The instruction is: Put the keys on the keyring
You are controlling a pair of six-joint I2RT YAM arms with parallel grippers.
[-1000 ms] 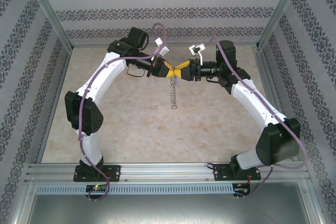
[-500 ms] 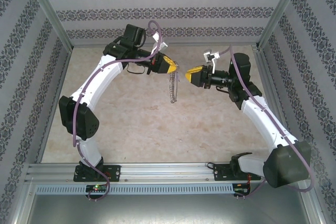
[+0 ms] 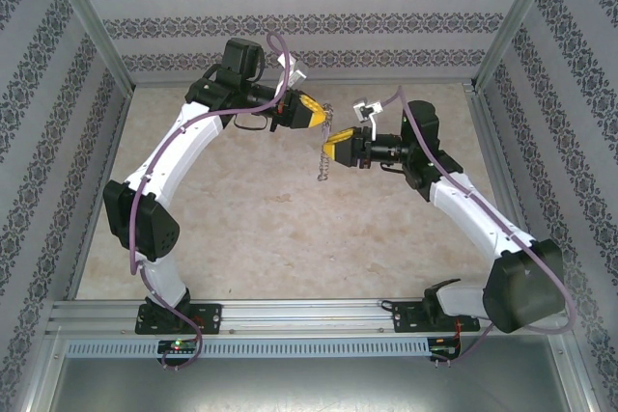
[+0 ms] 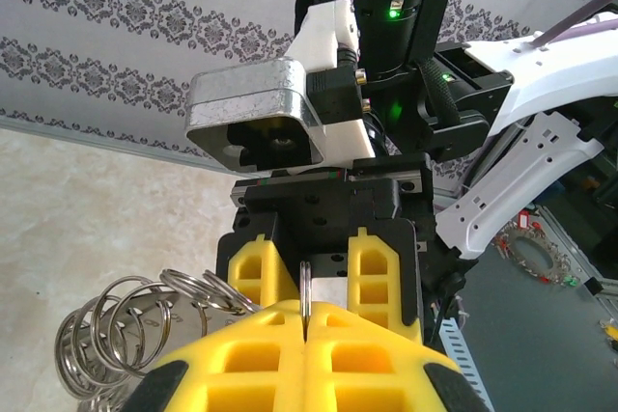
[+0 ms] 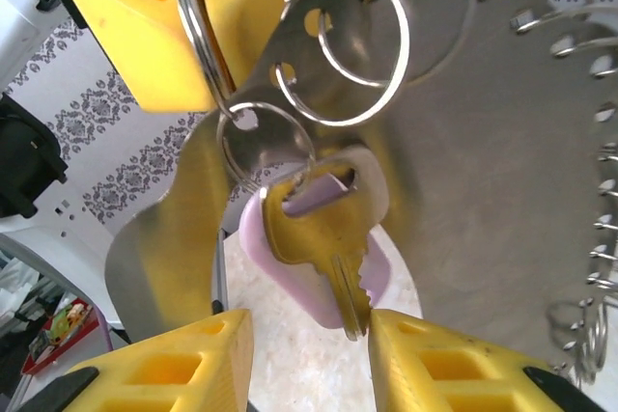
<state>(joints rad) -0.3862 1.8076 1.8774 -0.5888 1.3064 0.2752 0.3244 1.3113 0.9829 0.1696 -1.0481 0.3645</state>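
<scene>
My left gripper (image 3: 311, 111) (image 4: 305, 320) is shut on a thin split ring at the top of the keyring (image 3: 323, 163), holding it in the air. In the right wrist view the keyring (image 5: 483, 171) is a broad silvery round with small rings along its rim. The key (image 5: 328, 238), with a lilac tag (image 5: 259, 238) behind it, hangs from a small ring on it. My right gripper (image 3: 333, 148) (image 5: 309, 335) is open just below, and the key's tip hangs between its fingers, close to the right one. Its fingers (image 4: 381, 267) face the left wrist camera.
The beige marbled table (image 3: 241, 219) lies well below both grippers. Patterned walls close in the back and sides, and an aluminium rail (image 3: 309, 314) runs along the front by the arm bases.
The grippers were together a second ago, then parted. The right gripper has since swung back left and lower, under the left one. The keyring still hangs from the left gripper.
</scene>
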